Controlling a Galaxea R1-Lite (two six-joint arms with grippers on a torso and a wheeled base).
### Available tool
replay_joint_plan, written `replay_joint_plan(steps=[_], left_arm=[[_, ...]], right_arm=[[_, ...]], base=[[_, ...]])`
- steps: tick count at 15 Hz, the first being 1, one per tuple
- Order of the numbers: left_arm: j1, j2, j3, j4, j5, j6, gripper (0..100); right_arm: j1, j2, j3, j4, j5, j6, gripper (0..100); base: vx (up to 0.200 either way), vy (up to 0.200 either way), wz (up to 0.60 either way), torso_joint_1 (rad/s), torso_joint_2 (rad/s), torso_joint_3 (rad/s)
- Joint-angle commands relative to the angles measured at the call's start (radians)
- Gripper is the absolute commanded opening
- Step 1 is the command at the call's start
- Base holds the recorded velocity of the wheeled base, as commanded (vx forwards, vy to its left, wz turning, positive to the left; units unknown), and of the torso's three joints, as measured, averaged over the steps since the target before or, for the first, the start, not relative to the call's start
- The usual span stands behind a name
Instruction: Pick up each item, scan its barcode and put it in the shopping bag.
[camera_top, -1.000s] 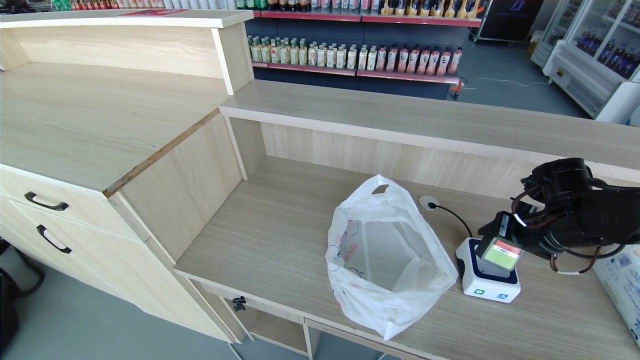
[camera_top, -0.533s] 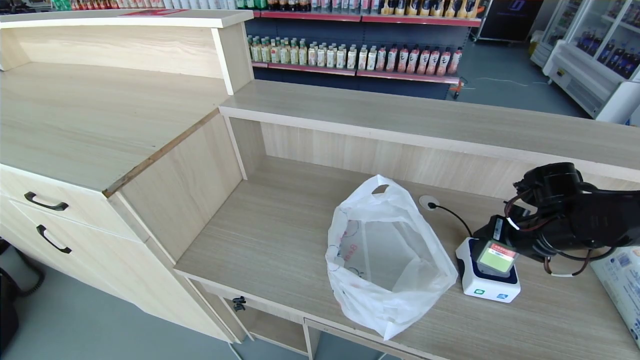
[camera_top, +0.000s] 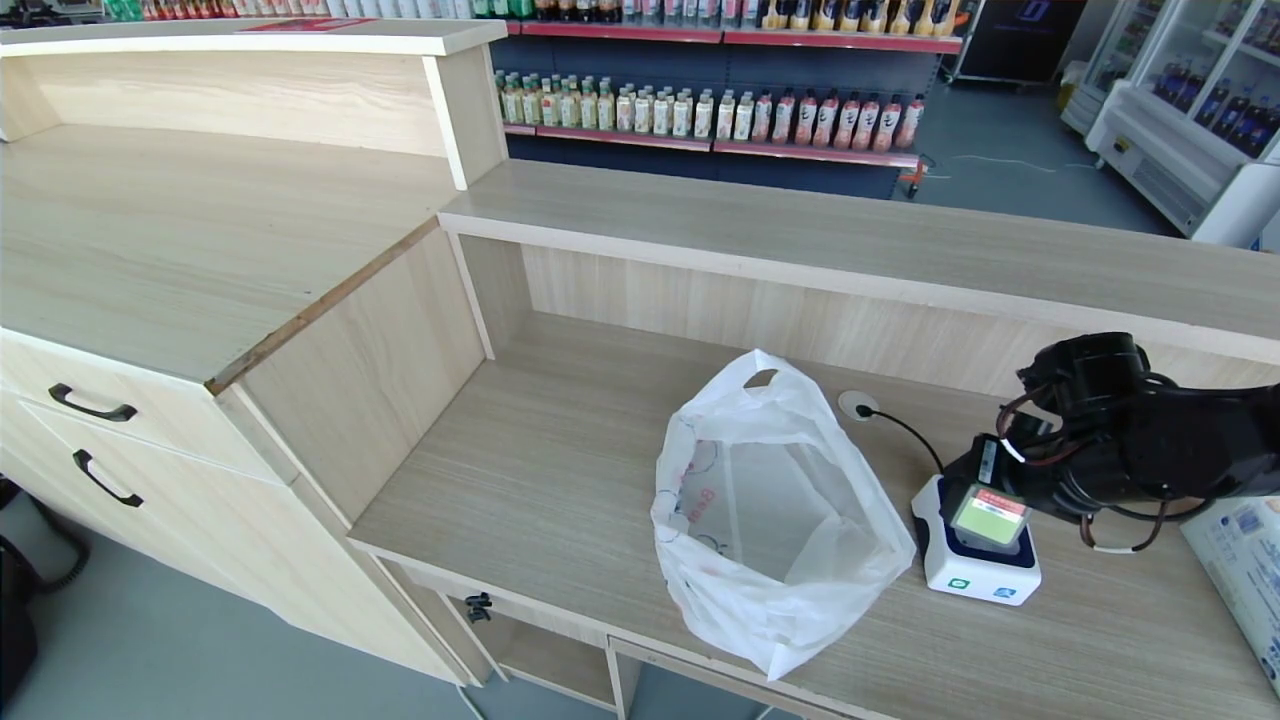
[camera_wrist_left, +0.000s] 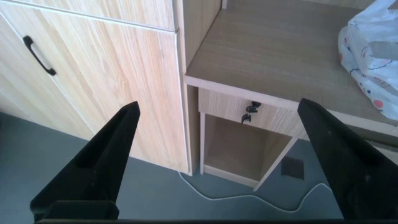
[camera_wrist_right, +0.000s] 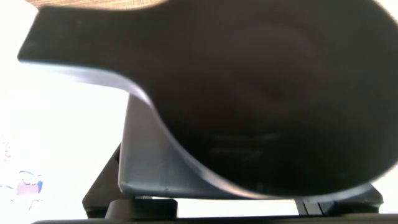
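The right claw (camera_top: 985, 500), clamped on a small flat green-faced packet (camera_top: 990, 518), has sunk closer over the white box-shaped scanner (camera_top: 975, 578), so scanning seems underway; the left claw (camera_wrist_left: 217, 106) gapes apart.

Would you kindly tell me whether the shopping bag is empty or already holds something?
Empty: the bag lies with its mouth open and only bare plastic shows inside; the item is over the scanner.

Right arm (camera_top: 1150, 440) black, rounded joint housings, looped black and white cables (camera_top: 1112, 548), white label (camera_top: 990, 460). Left gripper (camera_wrist_left: 219, 104) fingers (camera_wrist_left: 93, 168) black, tapered.
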Motion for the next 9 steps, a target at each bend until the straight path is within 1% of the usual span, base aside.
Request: replay_joint_plan(steps=[1,6,9], left_arm=[[0.0,0.0,0.0,0.001,0.0,0.0,100],[0.0,0.0,0.0,0.001,0.001,0.0,100],[0.0,0.0,0.0,0.0,0.0,0.0,100]], right_arm=[[0.0,0.014,0.0,-0.006,0.0,-0.009,0],[0.019,0.015,0.007,-0.006,0.0,-0.015,0],[0.026,-0.061,0.0,-0.009,0.006,-0.044,0]], base=[[0.0,0.0,0.0,0.0,0.0,0.0],[0.0,0.0,0.0,0.0,0.0,0.0],[0.0,0.0,0.0,0.0,0.0,0.0]])
